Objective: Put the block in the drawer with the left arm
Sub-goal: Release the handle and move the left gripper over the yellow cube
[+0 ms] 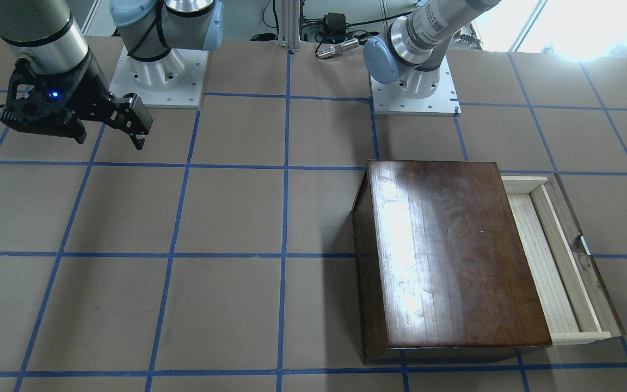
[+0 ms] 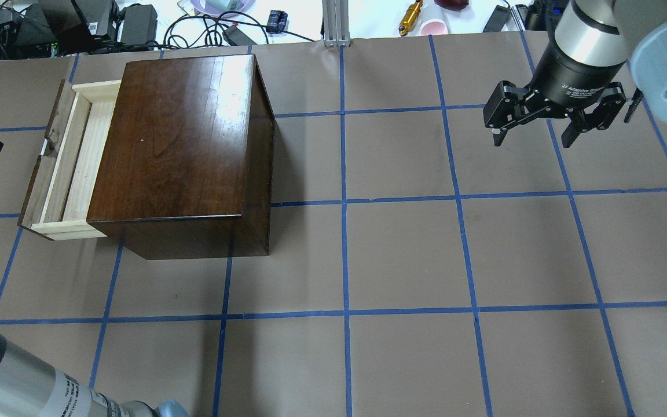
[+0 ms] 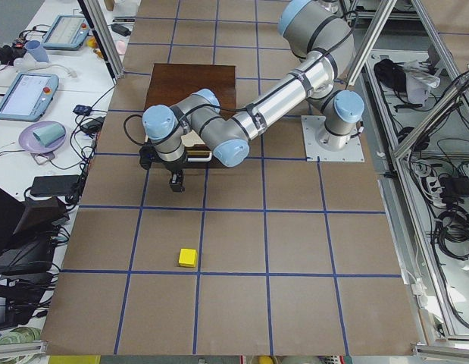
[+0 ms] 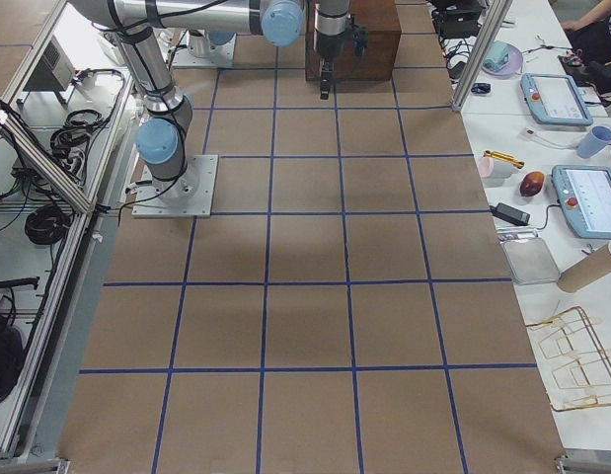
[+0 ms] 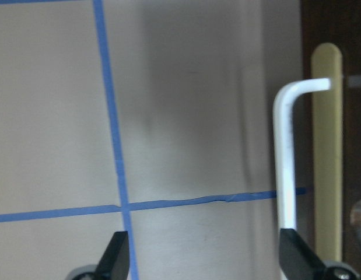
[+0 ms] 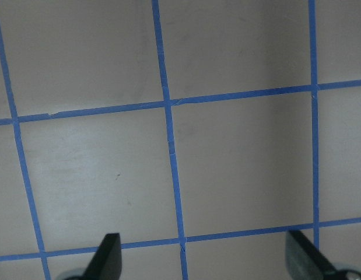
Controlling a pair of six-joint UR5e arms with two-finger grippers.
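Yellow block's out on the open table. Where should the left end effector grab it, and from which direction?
Come straight down from above and close on two opposite side faces of the block. It lies flat on the table with nothing touching its sides, so any opposite pair should work. The left end effector is open.

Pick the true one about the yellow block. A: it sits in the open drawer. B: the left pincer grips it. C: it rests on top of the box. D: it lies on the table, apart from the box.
D: the block lies on the table well clear of the box; the left pincer is open and empty, and the drawer shows bare wood.
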